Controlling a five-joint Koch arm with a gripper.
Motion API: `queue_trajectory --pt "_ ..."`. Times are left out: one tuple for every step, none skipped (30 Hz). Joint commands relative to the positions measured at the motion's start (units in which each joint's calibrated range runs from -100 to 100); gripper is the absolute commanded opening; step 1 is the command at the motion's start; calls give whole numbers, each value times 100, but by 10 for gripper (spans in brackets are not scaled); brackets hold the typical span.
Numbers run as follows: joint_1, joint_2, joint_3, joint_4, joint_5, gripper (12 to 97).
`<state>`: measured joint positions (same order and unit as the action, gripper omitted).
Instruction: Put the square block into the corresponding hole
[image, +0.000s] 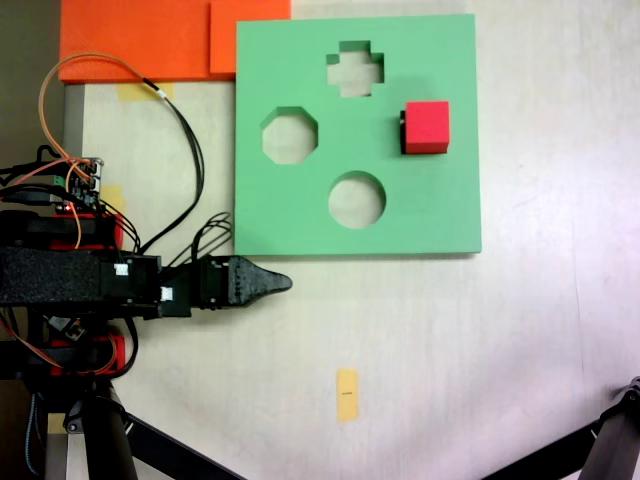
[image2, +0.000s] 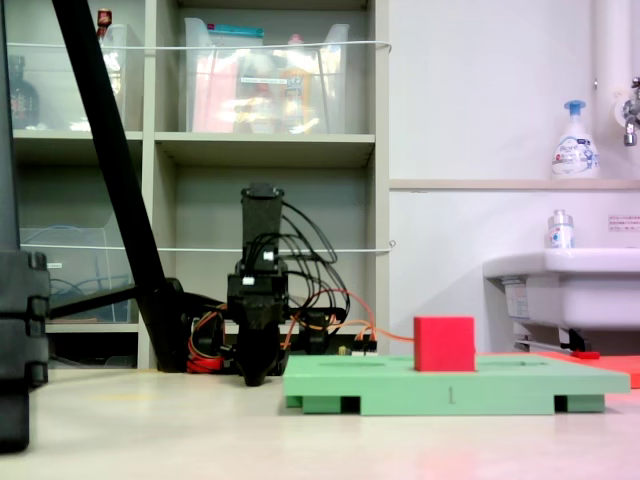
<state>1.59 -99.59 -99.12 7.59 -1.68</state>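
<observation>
While upright from the side, the square block (image: 427, 126) overhangs its hole (image: 403, 133) from above.

The pale table (image: 520, 340) carries a green board (image: 300, 215), orange slabs (image: 140, 40) and a yellow tag (image: 347, 394).

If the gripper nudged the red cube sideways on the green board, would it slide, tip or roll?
The red cube has flat faces, so rolling seems unlikely. It looks as tall as wide, so a high push might tip it. Its matte faces on the green board suggest it grips rather than glides.
</observation>
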Motion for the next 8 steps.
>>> queue_trajectory --pt "-24 -41 -88 -561 24 494" --pt "-24 -41 -88 -561 24 494" --pt "-24 -41 -88 -571 24 494" --pt "-24 -41 -88 -561 24 494" --pt "-24 -41 -88 -561 24 494" --pt "-24 -41 -88 -561 24 494" --pt "-24 -41 -88 -571 24 494" --pt "-24 -41 -88 -561 24 494"
